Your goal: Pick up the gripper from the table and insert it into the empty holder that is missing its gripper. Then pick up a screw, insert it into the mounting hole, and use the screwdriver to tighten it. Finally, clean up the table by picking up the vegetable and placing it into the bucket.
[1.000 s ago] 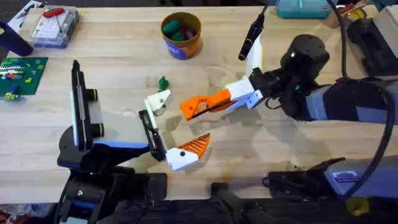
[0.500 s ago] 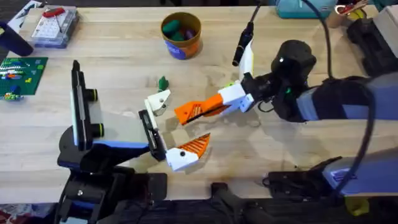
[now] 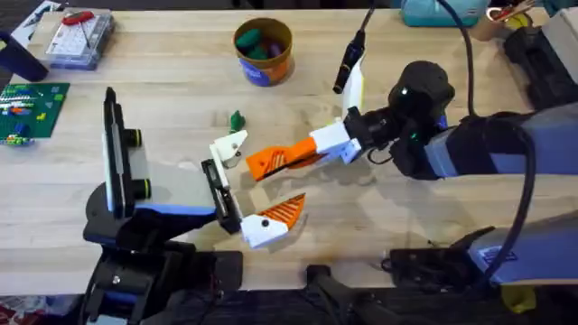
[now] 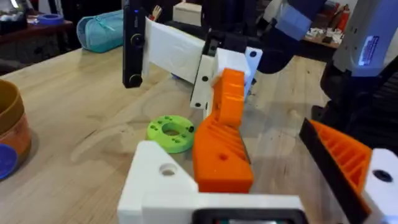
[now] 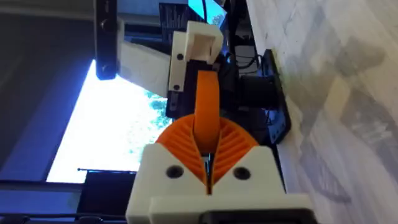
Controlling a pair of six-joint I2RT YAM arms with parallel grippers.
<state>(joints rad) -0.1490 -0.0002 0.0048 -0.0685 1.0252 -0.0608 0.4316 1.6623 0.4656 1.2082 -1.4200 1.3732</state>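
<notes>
Insertion under way
The right tool [image 3: 348, 143], clamped on the gripper [image 3: 282, 158], nears the holder [image 3: 230, 147]; screw, tightening, and vegetable [image 3: 237, 119] remain.

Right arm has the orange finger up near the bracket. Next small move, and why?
Probably ease the right gripper a little further toward the holder, lining up the gripper with it. In the overhead view the orange tip sits beside the small white bracket, not seated in it. The right wrist view shows the bracket's open socket just beyond the finger's tip, so a short, aligned advance looks right.
</notes>
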